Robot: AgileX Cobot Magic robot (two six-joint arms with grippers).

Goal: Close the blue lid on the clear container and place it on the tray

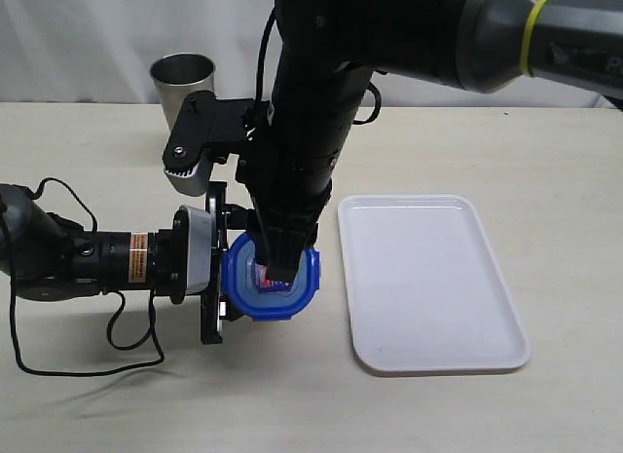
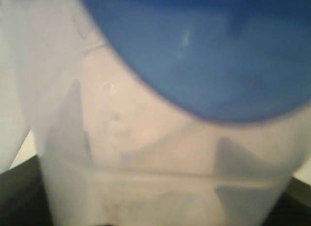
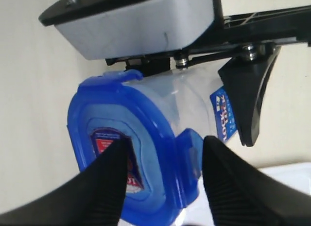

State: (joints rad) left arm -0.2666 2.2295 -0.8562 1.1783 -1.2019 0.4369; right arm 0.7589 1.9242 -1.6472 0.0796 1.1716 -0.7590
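Blue lid (image 1: 292, 295) sits on the clear container (image 3: 194, 104), clamped by the left gripper (image 1: 229, 268) just beside the tray (image 1: 433, 360) so the right gripper (image 3: 165, 143), jaws spread, can press its flaps (image 3: 192, 148) down

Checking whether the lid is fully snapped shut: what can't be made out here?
- Exterior view: the right arm hides the centre and far flaps of the blue lid.
- Left wrist view: too close and blurred; the rim seam of the clear container is unreadable.
- Right wrist view: the right hand covers part of the sticker; whether it touches the lid is unclear.
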